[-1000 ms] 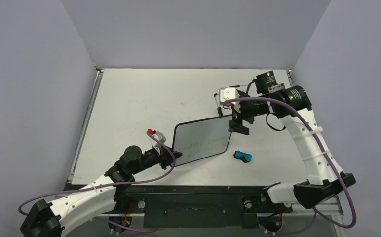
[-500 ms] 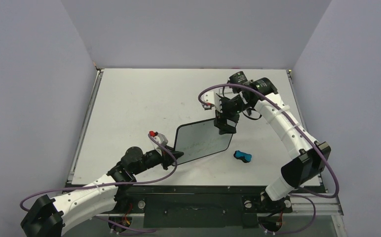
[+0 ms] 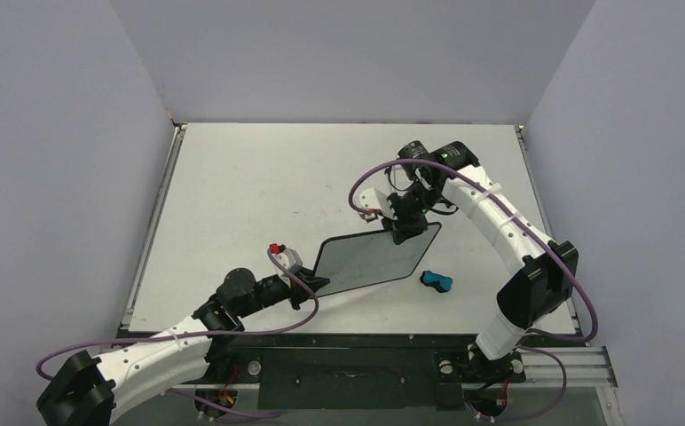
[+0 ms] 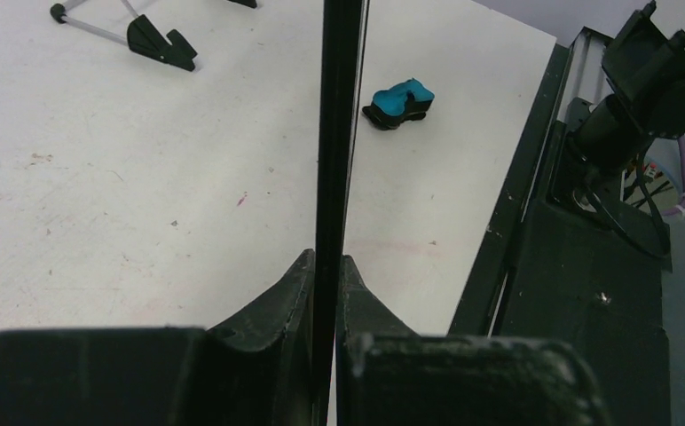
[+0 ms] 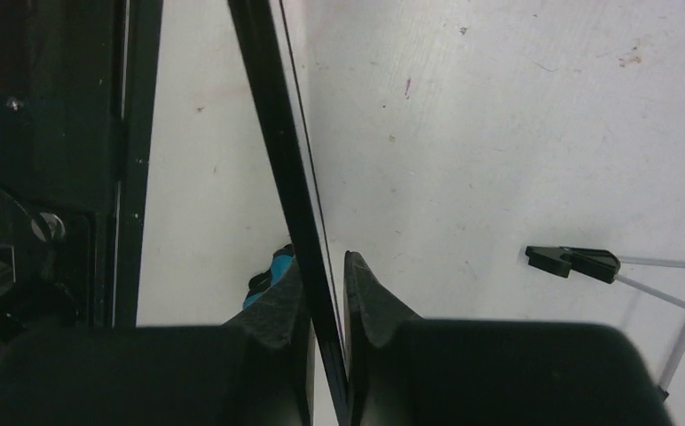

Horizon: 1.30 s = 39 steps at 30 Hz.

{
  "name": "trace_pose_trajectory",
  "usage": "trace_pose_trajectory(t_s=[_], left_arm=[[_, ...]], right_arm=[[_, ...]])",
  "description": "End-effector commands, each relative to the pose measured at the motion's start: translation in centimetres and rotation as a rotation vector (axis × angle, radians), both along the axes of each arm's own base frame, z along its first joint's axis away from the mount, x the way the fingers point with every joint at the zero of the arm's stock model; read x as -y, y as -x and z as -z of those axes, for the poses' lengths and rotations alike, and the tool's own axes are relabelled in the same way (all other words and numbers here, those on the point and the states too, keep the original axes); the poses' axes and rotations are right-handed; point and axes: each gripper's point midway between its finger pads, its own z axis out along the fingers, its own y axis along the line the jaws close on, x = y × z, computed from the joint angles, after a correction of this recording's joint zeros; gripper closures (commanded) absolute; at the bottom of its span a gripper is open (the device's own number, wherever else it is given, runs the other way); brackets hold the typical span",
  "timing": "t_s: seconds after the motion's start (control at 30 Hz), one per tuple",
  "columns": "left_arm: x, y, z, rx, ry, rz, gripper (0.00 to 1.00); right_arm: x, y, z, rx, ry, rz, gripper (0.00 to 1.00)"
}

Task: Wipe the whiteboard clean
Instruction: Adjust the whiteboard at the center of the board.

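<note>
The whiteboard [image 3: 370, 257] is pinched at opposite frame edges by the left tool [image 4: 326, 266] and right tool [image 5: 323, 262], presumably for repositioning, while the eraser [image 3: 436, 282] is left unheld on the desk [image 3: 250, 177].

You get no readable text, label, brand or number in any view. From the top camera the whiteboard [image 3: 374, 259] face is tilted and grey, so no writing on it can be made out. Both wrist cameras catch it edge-on only. The blue eraser [image 3: 436, 282] is too small in the pictures for you to read any marking on it.
</note>
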Motion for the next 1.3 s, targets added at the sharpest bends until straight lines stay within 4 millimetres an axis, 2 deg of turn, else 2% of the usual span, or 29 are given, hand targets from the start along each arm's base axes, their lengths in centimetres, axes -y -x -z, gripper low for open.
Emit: trace_pose_trajectory(t_s=[0.0,0.07,0.1,0.17,0.43,0.63,0.87,1.27], left_arm=[[0.4,-0.8,-6.6,0.128,0.196,-0.028,1.0],[0.4,-0.9,-6.5,0.112,0.199,-0.036,0.94],[0.4,-1.0,-6.6,0.108,0.204,-0.038,0.81],[0.3,-1.0,-7.3,0.106,0.226,-0.036,0.71],[-0.4,-2.2,-11.1,0.178,0.288,-0.018,0.63],[1.1,-2.3,-12.1,0.163,0.315,0.11,0.62],[2.2,-2.3,-10.3,0.132,0.257,0.188,0.69],[2.3,-4.2,-5.2,0.154,0.137,0.132,0.67]], right_arm=[[-0.5,-0.8,0.7,0.041,-0.001,-0.023,1.0],[-0.3,-0.9,0.7,0.05,0.006,-0.026,1.0],[-0.2,-1.1,0.6,0.059,0.01,-0.026,1.0],[-0.1,-1.2,0.6,0.064,0.017,-0.021,1.0],[-0.3,-1.2,0.8,0.054,0.02,-0.022,1.0],[-0.5,-0.9,1.1,0.039,0.024,-0.032,1.0],[-0.5,-0.7,1.1,0.028,0.022,-0.036,1.0],[-0.7,-0.5,1.3,0.0,0.019,-0.05,1.0]])
